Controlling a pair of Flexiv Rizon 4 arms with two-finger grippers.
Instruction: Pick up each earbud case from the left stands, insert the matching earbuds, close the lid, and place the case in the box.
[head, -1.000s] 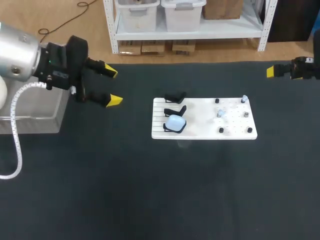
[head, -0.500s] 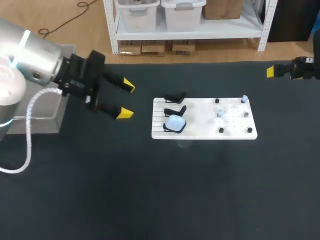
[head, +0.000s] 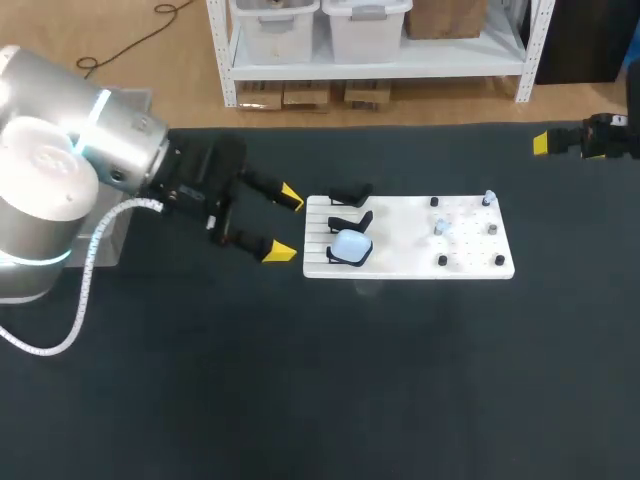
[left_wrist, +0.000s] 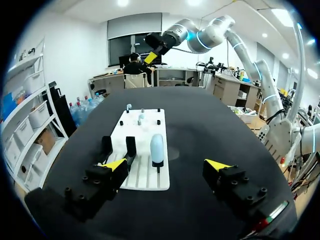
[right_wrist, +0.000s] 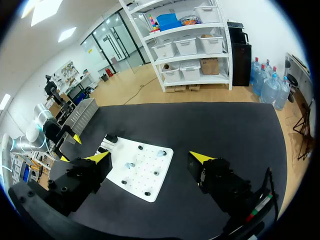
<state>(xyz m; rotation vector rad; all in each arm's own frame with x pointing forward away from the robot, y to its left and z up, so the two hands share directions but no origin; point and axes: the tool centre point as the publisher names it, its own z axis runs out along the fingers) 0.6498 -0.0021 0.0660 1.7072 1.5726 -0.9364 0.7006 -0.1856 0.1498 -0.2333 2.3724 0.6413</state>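
earbud case (head: 351, 244): pale blue, lid shut, sitting on the lowest of three black stands (head: 351, 206) at the left end of the white board (head: 400, 264), a bit above frame centre in the head view. the other two stands carry nothing. left wrist view has the case (left_wrist: 156, 148) upright on its stand, just ahead of the left gripper and roughly in line with the gap between its fingers, not touching them.

earbuds (head: 440, 227): small pale bits among black pegs (head: 442, 260) on the right half of the board, one more near its upper right corner. too small to count, looks like two.

left gripper (head: 286, 224): just left of the board's left edge, fingers spread wide, holding nothing, tips pointing at the stands. same in its own view (left_wrist: 166, 164): fingers apart, the board's end with the case and bare table between.

right gripper (head: 541, 143): upper right edge of the head view, well apart from the board. its own view (right_wrist: 150, 157) shows fingers apart and empty, board well ahead.

box (right_wrist: 82, 114): clear-grey bin beyond the board in the right wrist view; mostly hidden behind the left arm (head: 60, 180) in the head view.

black table (head: 400, 380) under all of it.
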